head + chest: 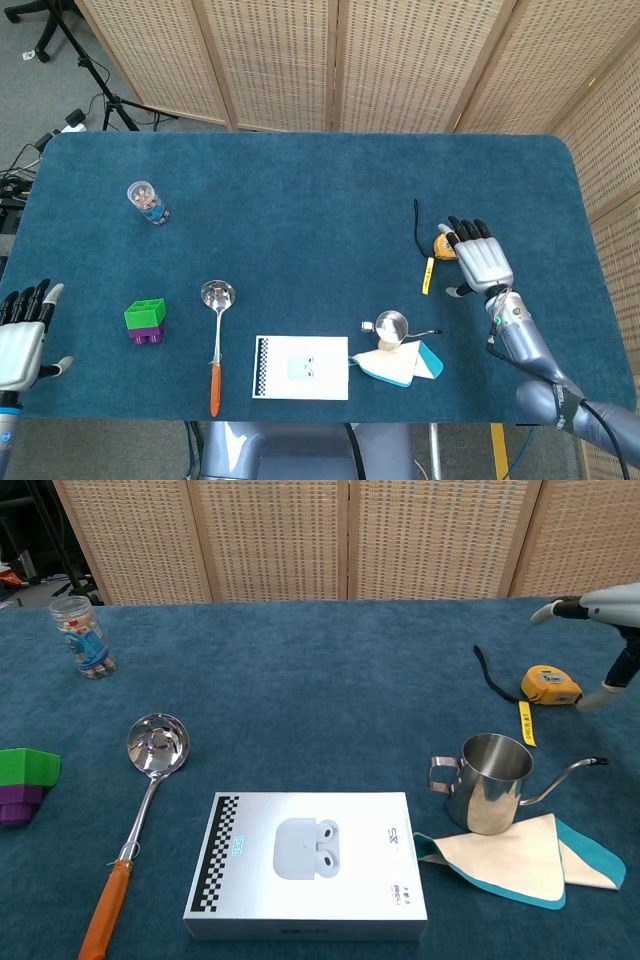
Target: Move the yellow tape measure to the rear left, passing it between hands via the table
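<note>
Woven cane screens stand behind a table [300, 180] covered in dark blue felt. Toward its right side lies the small yellow tape measure [551, 684], a yellow tag lying toward the front and a black wrist strap [487, 670] trailing behind it. The robot's right hand [480, 258] hovers over it, fingers [470, 228] spread and holding nothing; from the chest view the hand sits just above and to the right of the case, and I cannot tell whether it touches. The left hand [20, 340] hovers at the front left edge, fingers apart and empty. Elsewhere on the felt are a clear jar with a lid [148, 202], a green and purple block [146, 321], a steel ladle with an orange handle [215, 340], a white earbuds box [301, 367], a small steel pitcher [486, 782] and a cream and teal cloth [525, 858] beside it.
</note>
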Controlling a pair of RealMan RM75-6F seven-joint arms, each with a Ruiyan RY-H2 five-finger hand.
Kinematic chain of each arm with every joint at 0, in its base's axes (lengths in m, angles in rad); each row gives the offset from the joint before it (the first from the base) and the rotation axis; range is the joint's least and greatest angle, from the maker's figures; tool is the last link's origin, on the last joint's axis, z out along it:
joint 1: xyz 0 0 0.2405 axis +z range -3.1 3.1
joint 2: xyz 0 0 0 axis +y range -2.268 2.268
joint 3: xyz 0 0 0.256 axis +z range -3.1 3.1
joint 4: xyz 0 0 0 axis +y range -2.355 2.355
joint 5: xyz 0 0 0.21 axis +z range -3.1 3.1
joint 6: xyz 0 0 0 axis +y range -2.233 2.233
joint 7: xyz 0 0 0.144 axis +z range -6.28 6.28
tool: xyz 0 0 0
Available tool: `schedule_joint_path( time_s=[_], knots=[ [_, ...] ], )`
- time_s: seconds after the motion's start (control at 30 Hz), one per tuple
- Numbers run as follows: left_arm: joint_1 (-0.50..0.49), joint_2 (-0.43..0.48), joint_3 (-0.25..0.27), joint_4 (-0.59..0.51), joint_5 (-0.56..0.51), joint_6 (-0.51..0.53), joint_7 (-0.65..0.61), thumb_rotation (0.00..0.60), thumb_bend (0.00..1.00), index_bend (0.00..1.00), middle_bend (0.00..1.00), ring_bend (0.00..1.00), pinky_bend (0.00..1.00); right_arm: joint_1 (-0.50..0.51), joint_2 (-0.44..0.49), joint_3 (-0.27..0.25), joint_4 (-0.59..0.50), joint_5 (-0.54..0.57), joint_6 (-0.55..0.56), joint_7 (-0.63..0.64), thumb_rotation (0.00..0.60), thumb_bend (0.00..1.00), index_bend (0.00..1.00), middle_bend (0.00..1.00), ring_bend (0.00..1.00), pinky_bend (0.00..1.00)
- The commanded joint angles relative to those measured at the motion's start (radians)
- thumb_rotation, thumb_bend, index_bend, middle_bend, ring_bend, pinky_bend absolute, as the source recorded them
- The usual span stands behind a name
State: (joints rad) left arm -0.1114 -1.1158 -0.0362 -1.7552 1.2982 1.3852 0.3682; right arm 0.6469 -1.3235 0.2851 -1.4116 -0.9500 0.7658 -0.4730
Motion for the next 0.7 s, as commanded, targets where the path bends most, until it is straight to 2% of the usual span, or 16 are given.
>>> schedule_joint_path(
  time_s=[0.03, 0.2, 0.43, 0.7],
  knots=[
    [0.000, 0.002, 0.001, -0.003, -0.002, -0.002, 0.002, 0.600, 0.00, 0.00, 0.00, 0.00, 0.00, 0.081, -0.046, 0.000, 0.114, 0.092, -0.092, -0.036, 0.600, 0.09, 0.08, 0.00, 0.00, 0.00],
    [0.000, 0.007, 0.002, -0.010, -0.003, 0.000, 0.008, 0.600, 0.00, 0.00, 0.00, 0.00, 0.00, 0.137, -0.078, -0.012, 0.235, 0.170, -0.162, -0.037, 0.600, 0.09, 0.09, 0.00, 0.00, 0.00],
    [-0.006, 0.002, 0.007, -0.008, -0.010, -0.013, 0.020, 0.600, 0.00, 0.00, 0.00, 0.00, 0.00, 0.180, -0.110, -0.034, 0.350, 0.223, -0.233, -0.001, 0.600, 0.10, 0.11, 0.00, 0.00, 0.00],
    [-0.011, -0.003, 0.008, -0.005, -0.020, -0.023, 0.026, 0.600, 0.00, 0.00, 0.00, 0.00, 0.00, 0.204, -0.140, -0.064, 0.416, 0.238, -0.279, 0.035, 0.600, 0.10, 0.15, 0.00, 0.00, 0.00]
  ],
)
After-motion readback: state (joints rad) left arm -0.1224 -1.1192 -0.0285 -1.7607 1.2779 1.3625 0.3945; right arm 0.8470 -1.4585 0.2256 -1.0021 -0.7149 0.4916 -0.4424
